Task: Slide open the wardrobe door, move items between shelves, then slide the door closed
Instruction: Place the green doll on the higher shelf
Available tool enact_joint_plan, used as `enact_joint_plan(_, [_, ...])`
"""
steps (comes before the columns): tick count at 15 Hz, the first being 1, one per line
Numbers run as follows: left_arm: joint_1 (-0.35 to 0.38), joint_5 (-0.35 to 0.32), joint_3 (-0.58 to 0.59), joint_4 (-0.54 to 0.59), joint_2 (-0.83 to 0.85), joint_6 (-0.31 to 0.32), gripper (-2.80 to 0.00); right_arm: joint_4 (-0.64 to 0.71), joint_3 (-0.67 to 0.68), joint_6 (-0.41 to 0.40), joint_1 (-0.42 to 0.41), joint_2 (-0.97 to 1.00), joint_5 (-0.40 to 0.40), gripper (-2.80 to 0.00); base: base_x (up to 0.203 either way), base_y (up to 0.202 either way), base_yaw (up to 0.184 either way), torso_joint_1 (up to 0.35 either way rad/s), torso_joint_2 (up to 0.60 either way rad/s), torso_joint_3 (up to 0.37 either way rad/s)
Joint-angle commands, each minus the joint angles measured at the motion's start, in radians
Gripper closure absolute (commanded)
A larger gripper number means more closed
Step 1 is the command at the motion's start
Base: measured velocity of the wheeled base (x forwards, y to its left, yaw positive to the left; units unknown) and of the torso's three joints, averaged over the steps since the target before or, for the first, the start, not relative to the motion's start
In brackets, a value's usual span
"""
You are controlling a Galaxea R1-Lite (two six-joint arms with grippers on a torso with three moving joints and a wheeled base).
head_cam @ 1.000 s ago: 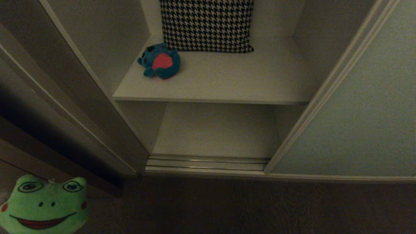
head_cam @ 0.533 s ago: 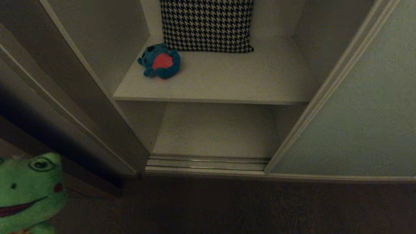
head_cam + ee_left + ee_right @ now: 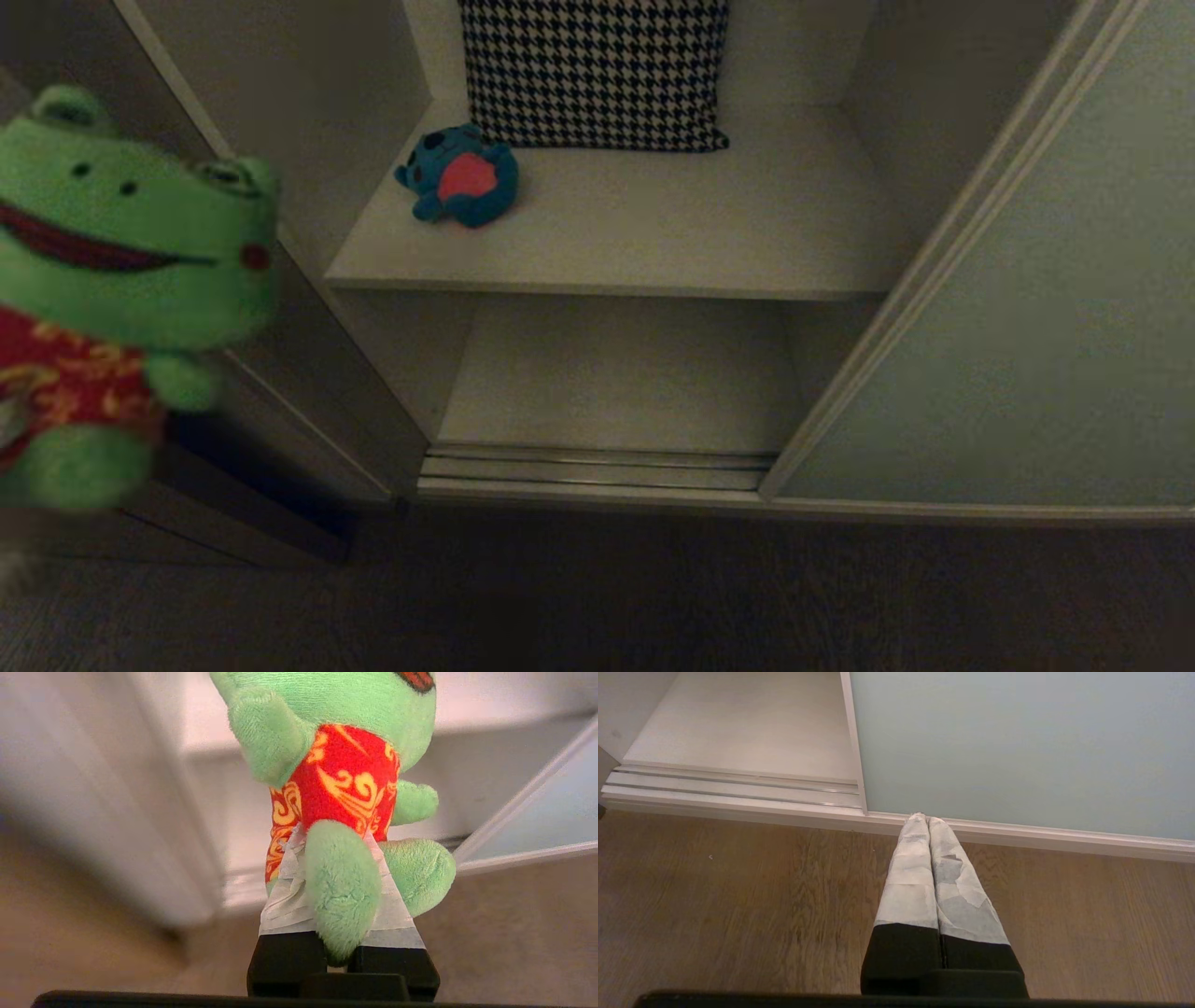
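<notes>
The green frog [image 3: 121, 261] with a red flowered belly hangs in the air at the far left, in front of the wardrobe's left side. My left gripper [image 3: 332, 858] is shut on the frog [image 3: 345, 765], its taped fingers [image 3: 285, 896] pinching the body beside one leg. The blue toy [image 3: 459, 177] lies on the upper shelf [image 3: 700, 243], at its left. Below it is the bare lower shelf [image 3: 616, 373]. The sliding wardrobe door [image 3: 1027, 355] stands slid to the right, leaving the shelves open. My right gripper [image 3: 928, 817] is shut and empty, held back from the door.
A black-and-white houndstooth cushion [image 3: 593, 70] leans at the back of the upper shelf. The door track [image 3: 597, 467] runs along the wardrobe's foot. A dark side panel [image 3: 252, 485] stands to the left, just behind the frog. Wooden floor [image 3: 653, 597] lies in front.
The frog in my left gripper has risen from the bottom left corner of the head view to mid-height at the left edge. The blue toy, door and right gripper have not moved.
</notes>
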Motion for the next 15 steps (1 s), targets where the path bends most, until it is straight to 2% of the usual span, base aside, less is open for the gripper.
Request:
enact_joint_plan(1, [-0.038,-0.016,-0.134,-0.075,0.363,-0.006,0.00,0.000,0.000,0.000,0.000,-0.003,0.000,0.00,0.000,0.000,0.000,0.000,0.00,0.000])
enact_joint_plan(3, [-0.098,-0.028,-0.327,-0.148,0.591,-0.026,0.00,0.000,0.000,0.000,0.000,-0.003,0.000,0.00,0.000,0.000,0.000,0.000,0.00,0.000])
enact_joint_plan(5, [-0.154,-0.033,-0.526,-0.186,0.783,-0.073,0.00,0.000,0.000,0.000,0.000,-0.002,0.000,0.00,0.000,0.000,0.000,0.000,0.00,0.000])
enact_joint_plan(7, [-0.210,-0.011,-0.692,-0.215,0.975,-0.113,0.00,0.000,0.000,0.000,0.000,-0.001,0.000,0.00,0.000,0.000,0.000,0.000,0.00,0.000])
enact_joint_plan(11, [-0.290,0.082,-0.891,-0.301,1.264,-0.146,0.00,0.000,0.000,0.000,0.000,-0.003,0.000,0.00,0.000,0.000,0.000,0.000,0.00,0.000])
enact_joint_plan(13, [-0.309,0.151,-0.990,-0.335,1.364,-0.202,0.00,0.000,0.000,0.000,0.000,-0.001,0.000,0.00,0.000,0.000,0.000,0.000,0.00,0.000])
enact_joint_plan(15, [-0.318,0.179,-1.071,-0.346,1.439,-0.245,0.00,0.000,0.000,0.000,0.000,-0.003,0.000,0.00,0.000,0.000,0.000,0.000,0.00,0.000])
